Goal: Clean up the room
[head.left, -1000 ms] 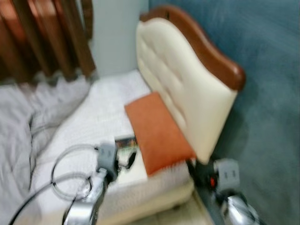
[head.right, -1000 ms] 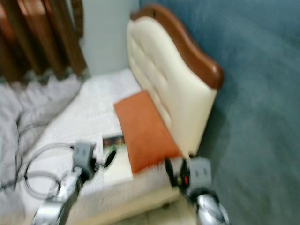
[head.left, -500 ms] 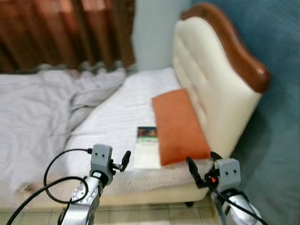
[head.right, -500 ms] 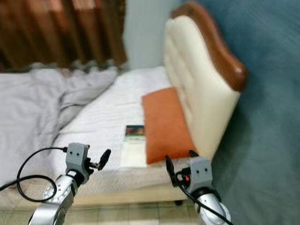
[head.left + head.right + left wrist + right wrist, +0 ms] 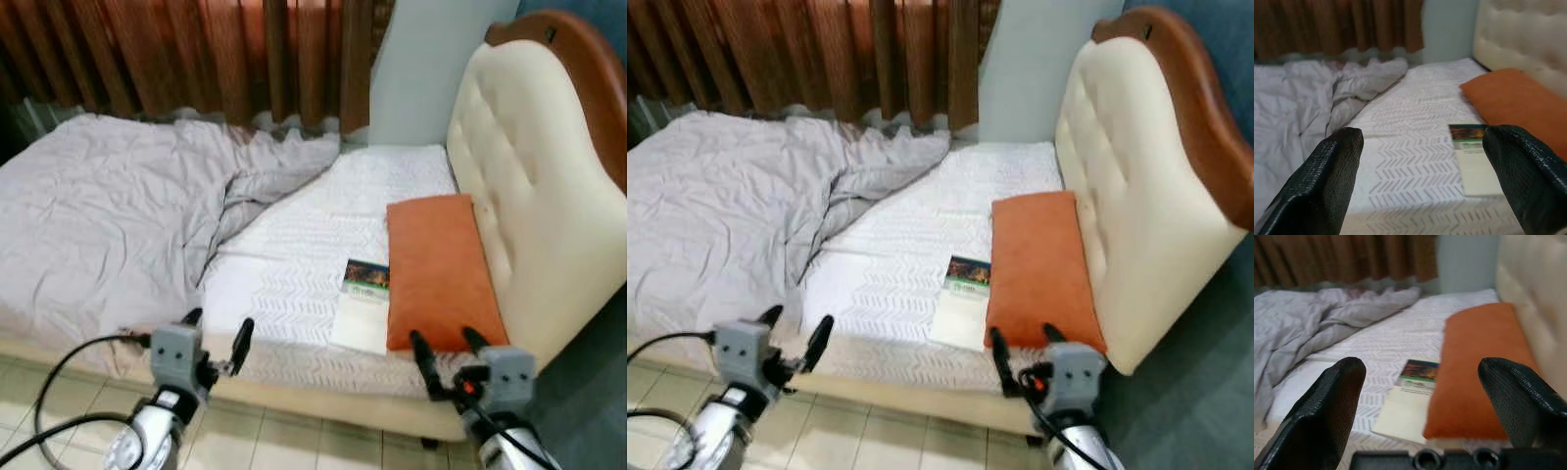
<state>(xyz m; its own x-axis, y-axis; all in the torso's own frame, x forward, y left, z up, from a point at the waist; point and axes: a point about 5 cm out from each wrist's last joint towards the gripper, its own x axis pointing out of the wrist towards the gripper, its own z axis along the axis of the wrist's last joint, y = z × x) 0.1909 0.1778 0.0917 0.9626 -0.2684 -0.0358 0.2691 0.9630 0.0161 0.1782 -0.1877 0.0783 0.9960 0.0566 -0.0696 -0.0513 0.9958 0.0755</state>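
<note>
- My left jaws [image 5: 217,335] stand spread apart with nothing between them, hanging over the tiled floor [image 5: 294,446] just short of the bed's near edge.
- My right jaws [image 5: 443,350] are spread too, holding nothing, and sit just in front of the near end of the orange pillow [image 5: 436,269].
- I take the bed [image 5: 294,245] as my landmark: the booklet [image 5: 362,304] lies flat on its white patterned sheet, near the front edge, touching or nearly touching the pillow's left side. Its far end carries a dark printed picture; the rest is pale.
- The pillow lies lengthwise on the bed, right against the foot of the cream padded headboard [image 5: 534,206], which carries a brown wooden rim.
- A crumpled grey duvet [image 5: 108,211] covers the left part of the bed, with its edge bunched up beside the bare sheet.
- Behind the bed hang brown curtains [image 5: 196,54], and a pale wall strip [image 5: 431,69] stands between them and the headboard.
- A black cable [image 5: 59,377] loops from my left arm, in front of the bed.
</note>
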